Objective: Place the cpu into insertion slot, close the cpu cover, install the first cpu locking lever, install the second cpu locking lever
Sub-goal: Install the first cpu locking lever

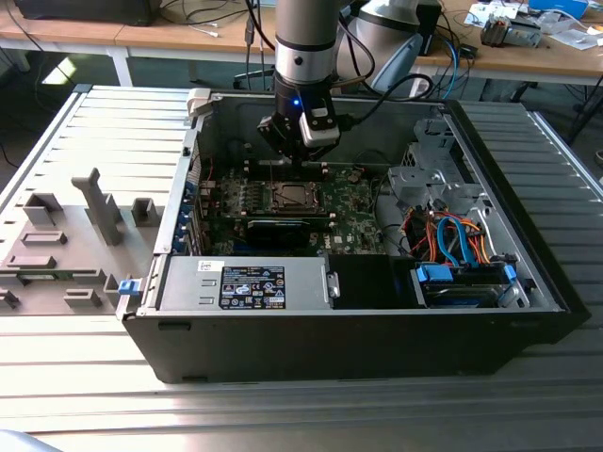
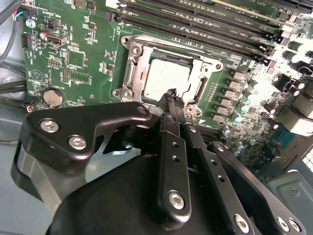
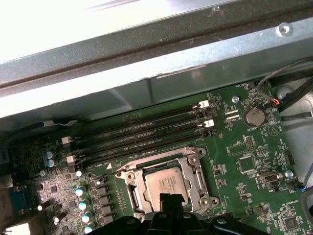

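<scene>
You have open room above the insertion slot (image 3: pixel 166 183); memory slots (image 3: pixel 142 134) and the case wall (image 3: pixel 161 73) crowd one side, the long black card (image 1: pixel 287 229) seemingly the other.

the arm (image 1: pixel 304 38) is showing as a thick silver-grey metal cylinder with a smooth finish, ending in a darker band where a small blue light is glowing. black cables are running alongside it and looping away behind. below the band a black housing is sitting, with a pale grey block on one side. the end effector (image 2: pixel 172 98) is appearing in both wrist views as matte black metal: flat, curved linkage plates with rounded corners, slim bars dotted with small holes, and bright silver screws with hex sockets sitting at the joints. the narrow black fingers (image 3: pixel 167 201) are tapering to squared tips.
</scene>
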Available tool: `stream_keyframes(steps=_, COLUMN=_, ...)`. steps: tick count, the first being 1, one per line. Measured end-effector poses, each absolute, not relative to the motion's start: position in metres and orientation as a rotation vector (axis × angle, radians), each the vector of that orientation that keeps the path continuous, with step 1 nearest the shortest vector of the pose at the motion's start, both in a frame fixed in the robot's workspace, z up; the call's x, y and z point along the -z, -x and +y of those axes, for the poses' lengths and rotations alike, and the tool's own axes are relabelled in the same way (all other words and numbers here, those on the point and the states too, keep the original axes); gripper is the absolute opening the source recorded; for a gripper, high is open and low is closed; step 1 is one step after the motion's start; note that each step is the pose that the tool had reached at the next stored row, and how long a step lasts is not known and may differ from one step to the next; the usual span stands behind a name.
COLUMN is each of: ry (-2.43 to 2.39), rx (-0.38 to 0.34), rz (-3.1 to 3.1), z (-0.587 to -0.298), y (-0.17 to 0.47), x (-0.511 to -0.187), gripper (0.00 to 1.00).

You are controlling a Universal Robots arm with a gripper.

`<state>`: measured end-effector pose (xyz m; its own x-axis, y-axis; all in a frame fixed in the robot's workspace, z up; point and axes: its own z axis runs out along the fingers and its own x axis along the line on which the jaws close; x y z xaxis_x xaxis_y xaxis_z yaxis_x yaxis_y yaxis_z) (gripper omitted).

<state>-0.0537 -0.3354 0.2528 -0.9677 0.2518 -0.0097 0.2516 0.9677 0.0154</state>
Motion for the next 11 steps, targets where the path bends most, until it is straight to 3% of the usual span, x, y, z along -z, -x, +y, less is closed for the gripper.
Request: stream_keyframes(steps=11, ry=-0.37, rx=-0.022, rz=3.108, z=-0.3354, y=0.0537, x=-0.2528, gripper=0.11)
